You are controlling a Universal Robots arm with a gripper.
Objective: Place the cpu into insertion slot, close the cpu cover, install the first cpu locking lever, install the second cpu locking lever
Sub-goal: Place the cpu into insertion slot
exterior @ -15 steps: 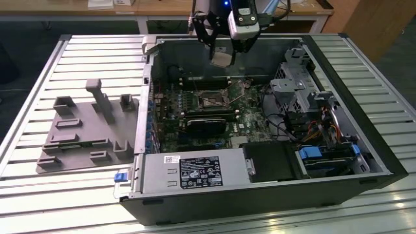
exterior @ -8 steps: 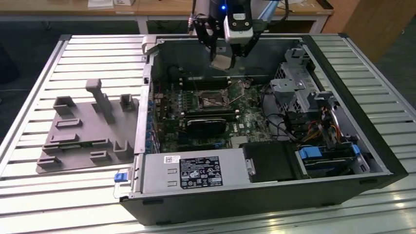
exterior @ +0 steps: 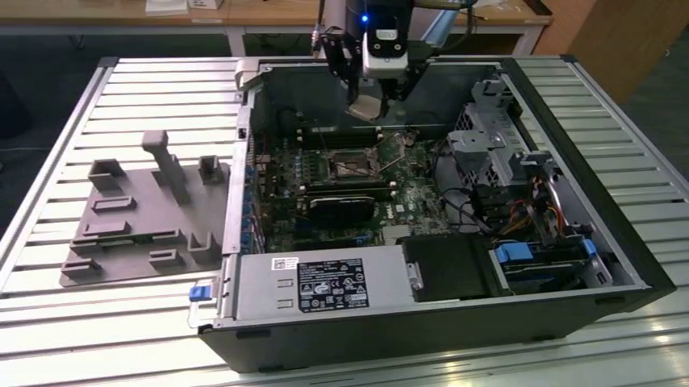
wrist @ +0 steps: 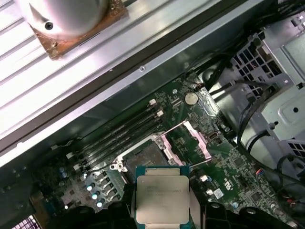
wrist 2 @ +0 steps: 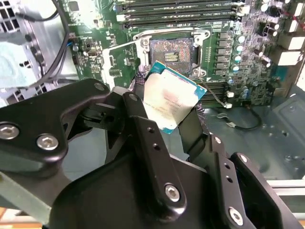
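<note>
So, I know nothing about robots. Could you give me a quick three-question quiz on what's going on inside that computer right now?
1. True or false: the cpu already sits in the insertion slot.
2. Pick one: the cpu cover is A) shut, B) swung open, C) missing.
3. What does the hand grip?

Key: 1 false, it hangs above the slot; 2 B; 3 the cpu.

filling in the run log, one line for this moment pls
fingers: shut on chip | chip: in air near socket, not seated | socket: empty | cover: open
</note>
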